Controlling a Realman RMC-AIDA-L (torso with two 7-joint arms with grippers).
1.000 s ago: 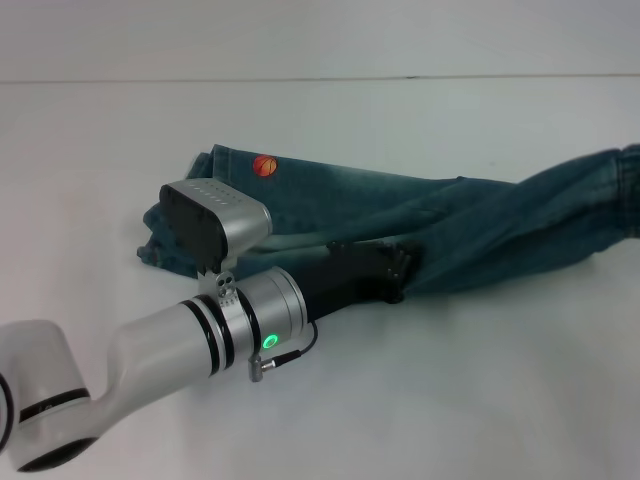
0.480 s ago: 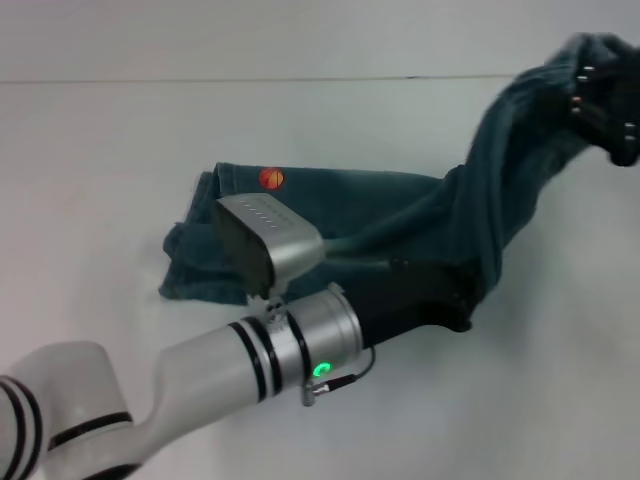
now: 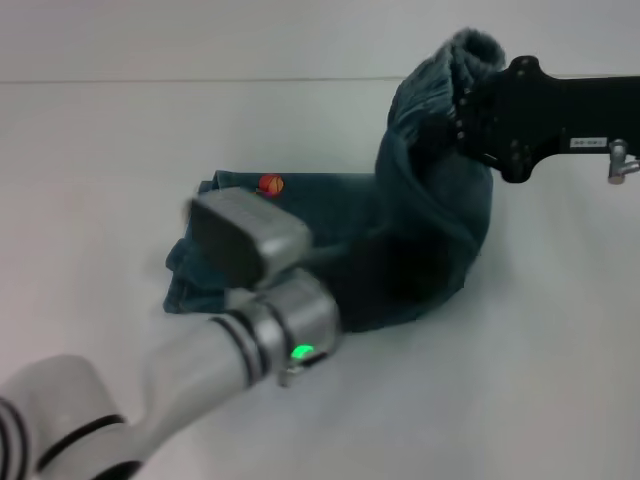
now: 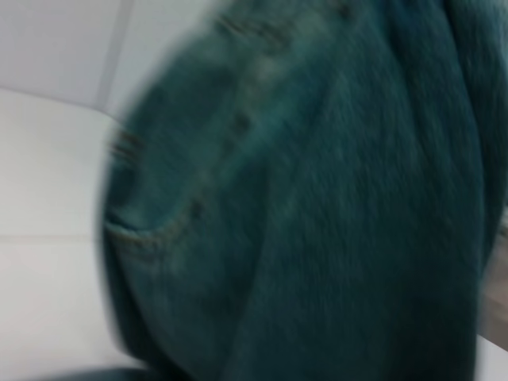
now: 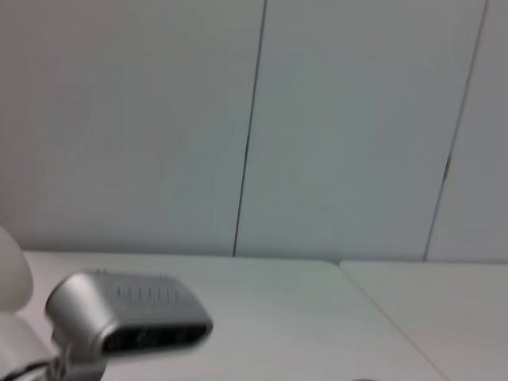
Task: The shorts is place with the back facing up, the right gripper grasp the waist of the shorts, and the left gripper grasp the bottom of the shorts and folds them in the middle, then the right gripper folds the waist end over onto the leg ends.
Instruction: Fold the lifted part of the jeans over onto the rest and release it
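While waist [image 3: 462,52] lifted, right hand [image 3: 462,115] carried it leftward, higher

White table [image 3: 560,380] below a pale panelled wall [image 5: 357,127] with dark vertical seams.

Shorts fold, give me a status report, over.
Right gripper shut on the waist of the shorts, lifted above the leg ends. Left gripper low against the shorts. Nothing in the way.
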